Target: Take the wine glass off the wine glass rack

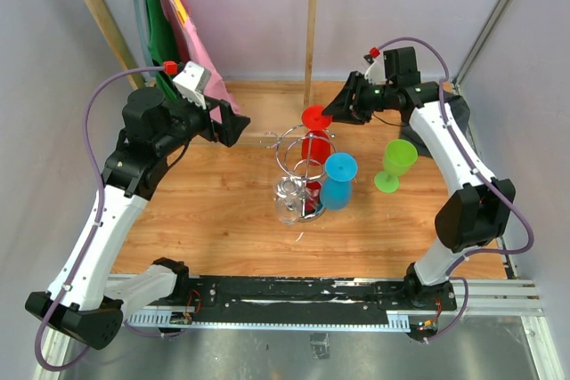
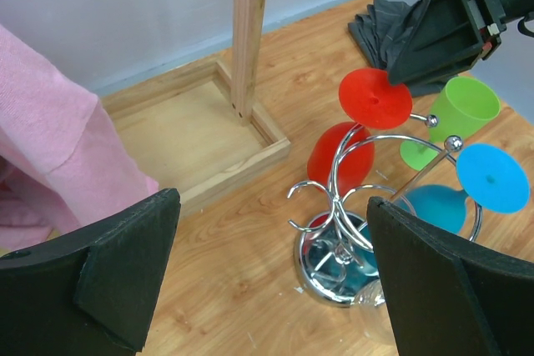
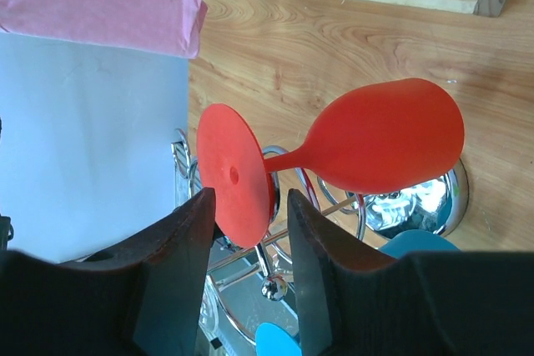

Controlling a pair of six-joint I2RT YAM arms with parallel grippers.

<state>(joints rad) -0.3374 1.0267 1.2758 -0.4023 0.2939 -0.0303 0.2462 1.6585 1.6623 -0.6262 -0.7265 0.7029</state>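
The chrome wine glass rack (image 1: 297, 169) stands mid-table, also in the left wrist view (image 2: 332, 268) and the right wrist view (image 3: 417, 203). A red wine glass (image 1: 314, 143) hangs upside down on it, foot up (image 2: 375, 97). A blue glass (image 1: 339, 181) and a clear glass (image 1: 288, 209) hang there too. My right gripper (image 1: 337, 113) is open, its fingers either side of the red glass's foot rim (image 3: 234, 174), with a gap showing. My left gripper (image 1: 235, 124) is open wide and empty, left of the rack (image 2: 271, 206).
A green glass (image 1: 395, 164) stands upright on the table right of the rack. The tall wooden clothes rail (image 1: 311, 33) with a pink garment (image 1: 191, 37) stands behind, its base frame (image 2: 200, 93) on the table. A dark cloth (image 2: 375, 32) lies at the back right.
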